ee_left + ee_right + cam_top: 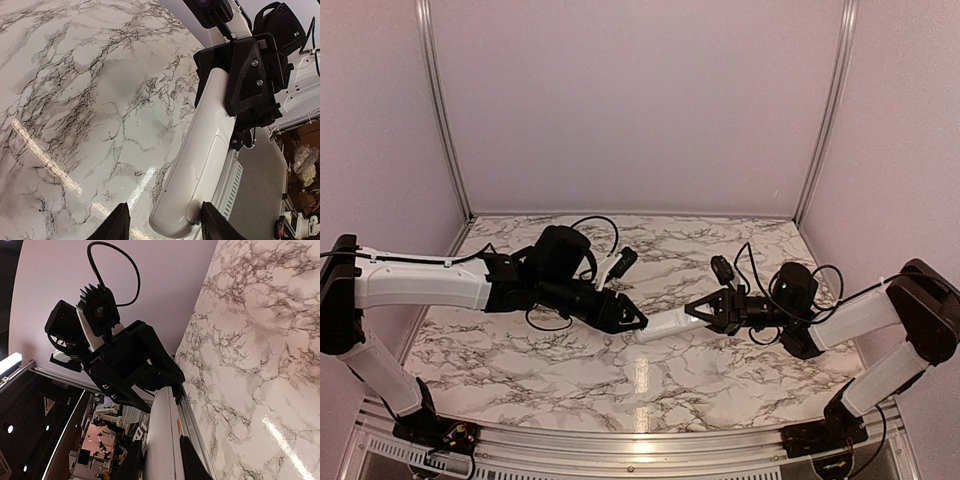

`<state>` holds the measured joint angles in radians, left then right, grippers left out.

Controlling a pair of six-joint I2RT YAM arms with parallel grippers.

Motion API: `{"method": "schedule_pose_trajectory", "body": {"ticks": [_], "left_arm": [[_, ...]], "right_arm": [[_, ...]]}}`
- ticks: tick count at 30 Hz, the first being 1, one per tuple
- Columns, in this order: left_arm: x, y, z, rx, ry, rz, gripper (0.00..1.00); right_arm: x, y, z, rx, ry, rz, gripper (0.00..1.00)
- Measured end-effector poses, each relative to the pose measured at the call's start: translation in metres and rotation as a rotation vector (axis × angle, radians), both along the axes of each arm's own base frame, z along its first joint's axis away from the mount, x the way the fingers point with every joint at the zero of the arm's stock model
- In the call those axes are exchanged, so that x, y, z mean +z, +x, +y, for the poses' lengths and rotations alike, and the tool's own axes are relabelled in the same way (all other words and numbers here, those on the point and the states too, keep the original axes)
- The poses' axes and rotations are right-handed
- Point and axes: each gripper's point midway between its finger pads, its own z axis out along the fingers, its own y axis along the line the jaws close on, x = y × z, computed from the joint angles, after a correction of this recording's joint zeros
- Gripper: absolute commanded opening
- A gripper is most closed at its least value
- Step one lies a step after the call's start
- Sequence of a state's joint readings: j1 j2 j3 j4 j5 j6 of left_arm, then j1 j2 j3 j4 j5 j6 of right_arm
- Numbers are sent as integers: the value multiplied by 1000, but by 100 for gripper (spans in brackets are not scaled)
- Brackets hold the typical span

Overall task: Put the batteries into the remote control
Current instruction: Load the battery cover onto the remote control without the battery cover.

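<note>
The white remote control (665, 325) hangs above the marble table between my two grippers, its smooth back showing in the left wrist view (200, 165). My right gripper (703, 310) is shut on one end of it; in the right wrist view (160, 460) its fingers clamp both long sides of the remote (162, 440). My left gripper (638, 320) is open around the other end (170, 227): the right finger (220, 225) touches the remote, the left finger (120, 225) stands apart from it. The batteries are out of view.
The marble table top (570, 370) lies below both grippers. Pale walls and metal posts (440, 110) close in the back and sides. Loose black cables (595, 225) loop over both wrists. A metal rail (620, 450) runs along the near edge.
</note>
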<state>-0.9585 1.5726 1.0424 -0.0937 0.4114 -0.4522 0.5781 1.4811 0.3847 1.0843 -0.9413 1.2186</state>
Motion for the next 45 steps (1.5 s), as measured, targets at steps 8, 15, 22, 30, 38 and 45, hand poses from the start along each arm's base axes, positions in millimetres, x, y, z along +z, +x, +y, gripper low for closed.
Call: {"method": "schedule_pose_trajectory", "body": {"ticks": [8, 15, 22, 30, 38, 45], "left_arm": [[1, 2, 1, -14, 17, -41, 50], [0, 4, 3, -22, 43, -80, 50], [-1, 5, 4, -20, 60, -92, 50], [0, 4, 3, -17, 50, -80, 53], [7, 1, 3, 15, 5, -14, 62], [25, 2, 9, 46, -69, -21, 67]], "right_arm": [[1, 2, -1, -9, 11, 34, 0], [0, 4, -3, -18, 15, 48, 0], [0, 6, -4, -27, 15, 52, 0], [3, 6, -6, -32, 8, 14, 0], [12, 2, -9, -32, -2, -76, 0], [7, 1, -9, -29, -26, -88, 0]]}}
